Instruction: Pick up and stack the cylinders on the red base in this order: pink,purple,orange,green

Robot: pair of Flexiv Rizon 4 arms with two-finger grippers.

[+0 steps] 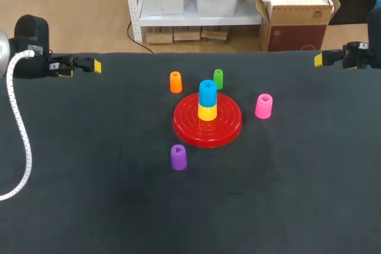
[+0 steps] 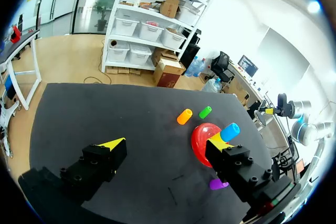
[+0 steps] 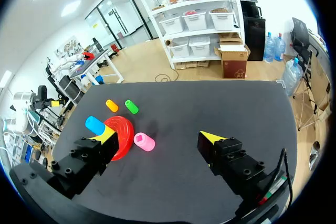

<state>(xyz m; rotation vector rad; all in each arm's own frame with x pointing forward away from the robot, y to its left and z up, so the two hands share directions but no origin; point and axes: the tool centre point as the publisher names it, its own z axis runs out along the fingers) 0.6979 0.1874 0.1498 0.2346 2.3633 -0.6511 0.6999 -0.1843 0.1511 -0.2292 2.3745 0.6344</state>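
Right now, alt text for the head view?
On the black table, a red base holds a blue cylinder stacked on a yellow cylinder. Four loose cylinders stand around it: orange and green behind, pink right, purple in front. The left gripper and right gripper sit empty at the far corners.

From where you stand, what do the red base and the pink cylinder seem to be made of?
The red base looks like moulded plastic, slightly glossy, with sharp concentric rings. The pink cylinder is probably plastic too: smooth, uniform bright colour.
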